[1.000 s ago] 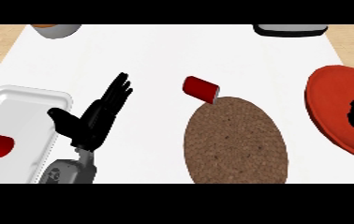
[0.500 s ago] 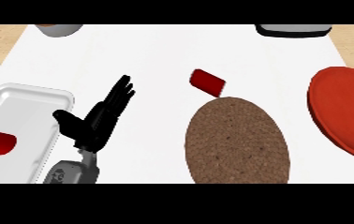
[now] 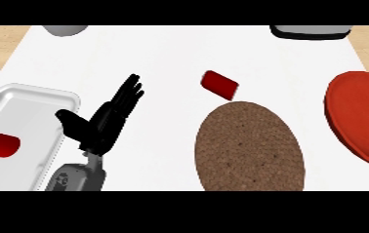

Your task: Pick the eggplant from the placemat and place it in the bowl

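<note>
A brown oval placemat lies on the white counter, right of centre, with nothing on it. Just beyond its far left edge is a small red object, tilted and apart from the mat. No purple eggplant shows. The red bowl sits at the right edge, cut off by the view. My left hand is at the lower left, open with fingers straight and pointing up-right, holding nothing. It is well left of the placemat. My right hand does not show.
A white tray lies at the left edge, beside my left hand, with a red item in it. A grey object stands at the far left and a dark-rimmed one at the far right.
The small red object has moved slightly up and away from the placemat's far edge. The left hand has shifted a little to the right and stays open.
</note>
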`<state>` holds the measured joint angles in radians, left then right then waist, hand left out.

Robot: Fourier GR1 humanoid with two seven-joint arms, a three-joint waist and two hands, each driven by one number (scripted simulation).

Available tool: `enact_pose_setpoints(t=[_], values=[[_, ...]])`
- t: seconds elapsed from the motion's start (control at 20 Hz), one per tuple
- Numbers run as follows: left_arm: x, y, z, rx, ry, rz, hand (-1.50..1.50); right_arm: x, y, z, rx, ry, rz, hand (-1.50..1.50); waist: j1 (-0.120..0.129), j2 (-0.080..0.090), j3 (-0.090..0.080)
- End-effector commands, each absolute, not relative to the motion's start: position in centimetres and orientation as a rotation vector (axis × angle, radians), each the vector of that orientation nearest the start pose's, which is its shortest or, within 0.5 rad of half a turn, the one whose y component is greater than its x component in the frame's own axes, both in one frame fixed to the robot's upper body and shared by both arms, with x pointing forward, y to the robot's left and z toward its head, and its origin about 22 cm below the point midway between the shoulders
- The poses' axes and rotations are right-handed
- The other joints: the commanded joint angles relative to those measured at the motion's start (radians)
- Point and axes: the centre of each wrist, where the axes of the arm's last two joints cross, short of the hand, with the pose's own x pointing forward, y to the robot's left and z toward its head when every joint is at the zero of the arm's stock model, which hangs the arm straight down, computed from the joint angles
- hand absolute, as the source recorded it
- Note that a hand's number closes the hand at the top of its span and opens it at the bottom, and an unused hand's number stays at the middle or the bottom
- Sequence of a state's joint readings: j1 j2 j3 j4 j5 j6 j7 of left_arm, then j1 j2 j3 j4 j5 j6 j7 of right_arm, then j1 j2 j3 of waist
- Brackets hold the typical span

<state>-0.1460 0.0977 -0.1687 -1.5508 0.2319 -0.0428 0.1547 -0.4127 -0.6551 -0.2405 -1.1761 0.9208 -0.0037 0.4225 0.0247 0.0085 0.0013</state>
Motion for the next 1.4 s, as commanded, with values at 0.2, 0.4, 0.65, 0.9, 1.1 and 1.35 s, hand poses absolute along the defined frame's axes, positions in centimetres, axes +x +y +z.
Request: enact_pose_setpoints(t=[0.2,0.4,0.65,0.9,1.1,1.35], values=[[26.9,18.2,3.6,-0.295,-1.469,-0.150,0.00,34.6,-45.6,10.5,-1.291,-0.918,0.410,-1.50,-0.005,-0.003,0.000],[26.5,19.4,3.4,-0.294,-1.477,-0.151,0.00,34.0,-46.7,9.7,-1.240,-1.088,0.250,-1.50,-0.006,-0.003,0.001],[26.2,20.1,2.3,-0.257,-1.468,-0.100,0.00,33.3,-46.2,11.1,-1.166,-1.486,-0.138,-1.50,-0.046,-0.019,0.003],[25.6,20.5,2.5,-0.237,-1.478,-0.103,0.00,29.9,-46.6,10.6,-1.075,-1.732,-0.226,-1.50,-0.063,-0.024,0.000],[25.9,21.8,1.6,-0.214,-1.462,-0.072,0.00,25.9,-45.1,10.5,-0.973,-1.856,-0.243,-1.50,-0.095,-0.030,-0.004],[25.1,23.1,2.3,-0.191,-1.467,-0.056,0.00,18.8,-43.2,9.6,-0.919,-1.954,-0.238,-1.50,-0.109,-0.036,-0.004]])
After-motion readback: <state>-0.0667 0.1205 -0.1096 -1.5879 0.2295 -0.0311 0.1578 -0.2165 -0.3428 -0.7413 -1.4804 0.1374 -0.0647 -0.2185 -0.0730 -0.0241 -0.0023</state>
